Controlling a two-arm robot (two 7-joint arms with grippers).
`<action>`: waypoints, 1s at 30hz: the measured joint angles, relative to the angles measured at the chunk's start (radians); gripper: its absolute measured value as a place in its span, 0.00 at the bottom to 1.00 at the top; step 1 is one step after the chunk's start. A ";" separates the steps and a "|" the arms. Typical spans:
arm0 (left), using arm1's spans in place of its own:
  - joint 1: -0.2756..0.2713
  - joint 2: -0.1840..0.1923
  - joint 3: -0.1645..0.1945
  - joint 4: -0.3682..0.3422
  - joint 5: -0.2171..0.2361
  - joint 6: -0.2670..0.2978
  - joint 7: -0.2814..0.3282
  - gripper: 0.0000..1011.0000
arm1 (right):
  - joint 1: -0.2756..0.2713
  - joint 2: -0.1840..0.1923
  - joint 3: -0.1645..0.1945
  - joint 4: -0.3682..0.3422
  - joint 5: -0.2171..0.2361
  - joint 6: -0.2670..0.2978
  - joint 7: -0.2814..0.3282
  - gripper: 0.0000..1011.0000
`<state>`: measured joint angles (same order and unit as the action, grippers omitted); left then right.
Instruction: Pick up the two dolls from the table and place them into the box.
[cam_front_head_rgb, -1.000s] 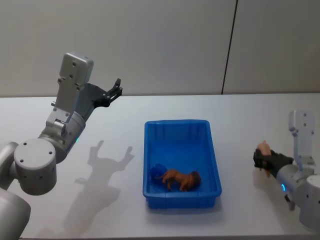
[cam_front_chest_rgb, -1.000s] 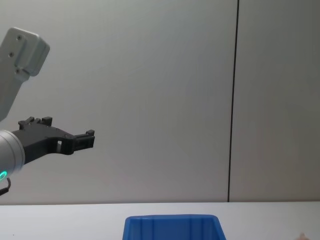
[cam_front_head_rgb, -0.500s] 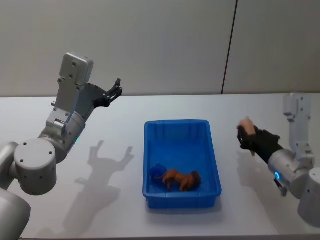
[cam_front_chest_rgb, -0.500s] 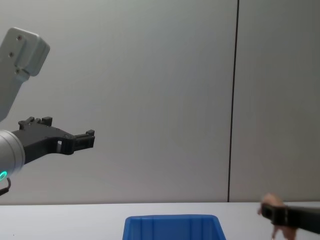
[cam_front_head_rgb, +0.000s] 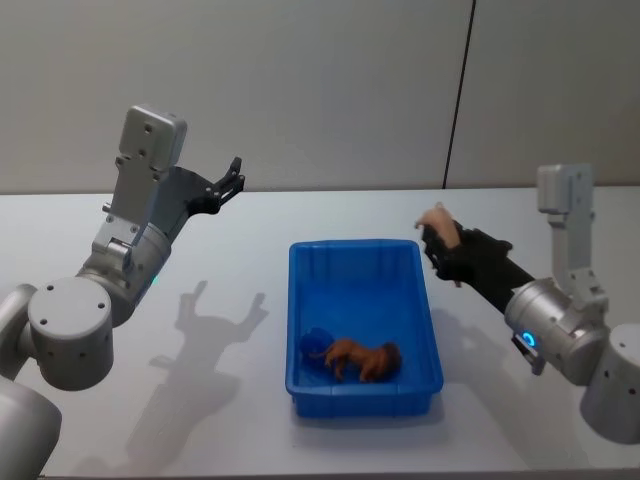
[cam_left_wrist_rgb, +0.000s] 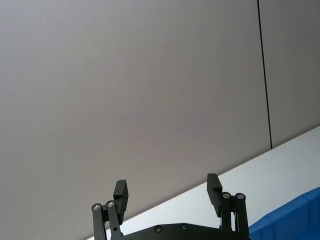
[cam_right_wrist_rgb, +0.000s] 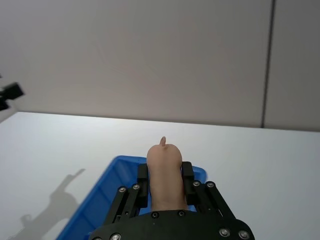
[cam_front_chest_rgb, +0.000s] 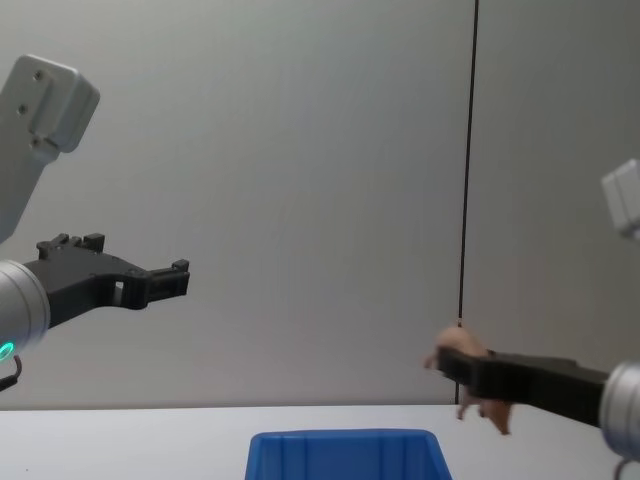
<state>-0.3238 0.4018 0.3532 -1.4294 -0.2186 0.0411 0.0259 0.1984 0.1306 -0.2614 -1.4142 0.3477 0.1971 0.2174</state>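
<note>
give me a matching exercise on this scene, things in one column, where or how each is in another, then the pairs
Things:
1. brown doll
2. pink doll
3. left gripper
4. box

States:
a. blue, on the white table
b. clamped in the right gripper, near the box's far right corner
c. lying inside the box
d. open, raised over the table's left side

Pairs: 1-c, 2-b, 3-d, 4-a

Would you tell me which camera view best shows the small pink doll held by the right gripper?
The right wrist view: the pink doll sits centred and large between the right gripper's fingers. The head view shows it small beside the blue plastic bin; the chest view shows it side-on, partly hidden.
</note>
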 joint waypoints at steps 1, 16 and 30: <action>0.000 0.000 0.000 0.000 0.000 0.000 0.000 0.99 | 0.003 -0.003 -0.004 0.000 -0.001 -0.007 0.023 0.38; 0.000 0.000 0.000 0.000 0.000 0.000 0.000 0.99 | 0.066 -0.048 -0.047 0.078 -0.030 -0.074 0.201 0.81; 0.000 0.000 0.000 0.000 0.000 0.000 0.000 0.99 | 0.062 -0.047 -0.053 0.069 -0.055 -0.161 0.168 0.99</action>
<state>-0.3239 0.4018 0.3531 -1.4294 -0.2186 0.0411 0.0259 0.2602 0.0832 -0.3145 -1.3453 0.2931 0.0356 0.3853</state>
